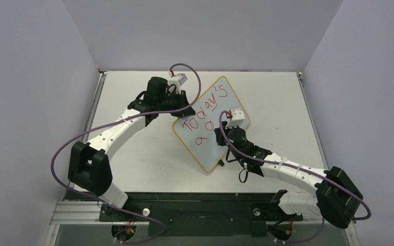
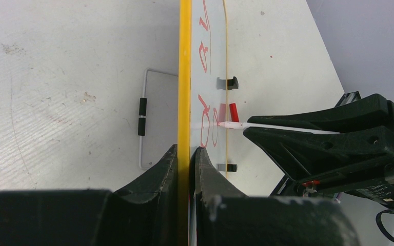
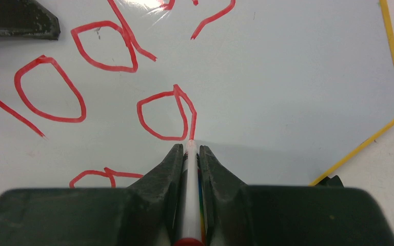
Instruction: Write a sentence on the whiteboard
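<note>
The whiteboard (image 1: 205,154) lies skewed at the table's middle, white with a tan-orange frame (image 2: 184,77). The sentence (image 1: 205,110) in red reads "Today's" on one line, with two round letters below; its strokes also show in the right wrist view (image 3: 177,95). My left gripper (image 1: 182,107) (image 2: 185,149) is shut on the board's far-left edge. My right gripper (image 1: 224,134) (image 3: 189,147) is shut on the white marker (image 3: 190,195), whose tip touches the board at the foot of the last stroke. The marker also shows in the left wrist view (image 2: 277,126).
Two black clips (image 2: 228,83) sit on the board's edge. A wire stand (image 2: 142,118) lies on the table behind the board. Grey walls close in the white table (image 1: 133,154) on three sides. Purple cables loop over both arms.
</note>
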